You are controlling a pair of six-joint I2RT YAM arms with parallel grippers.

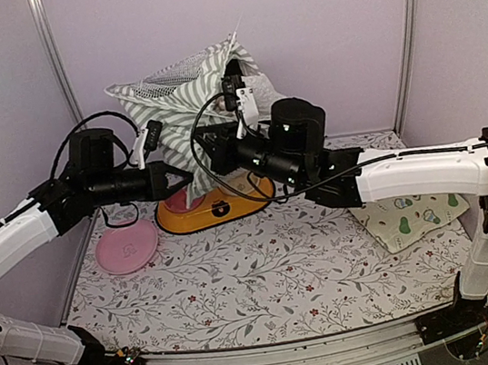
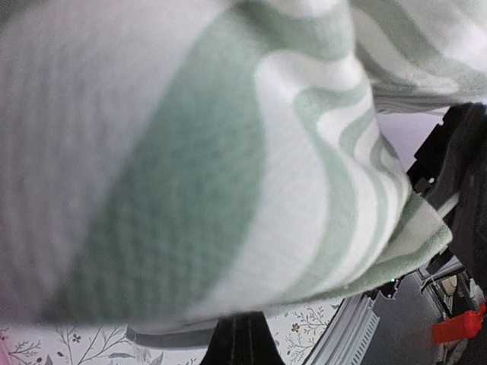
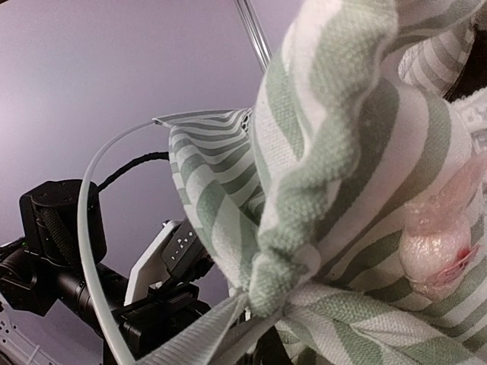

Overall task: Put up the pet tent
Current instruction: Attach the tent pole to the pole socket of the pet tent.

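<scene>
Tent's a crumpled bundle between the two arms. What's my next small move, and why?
Probably ease the right pincer slightly up and away from the left pincer. Both look shut on the pet tent, whose fabric hangs bunched above the orange bowl with a thin pole bowed; spreading should tension it.

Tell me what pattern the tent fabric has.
Sage-green and white stripes on the pet tent; they show best in the right wrist view.

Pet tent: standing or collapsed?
Collapsed. The pet tent hangs bunched and creased between the left gripper and right gripper, both shut on its fabric; one white pole bows loose.
</scene>
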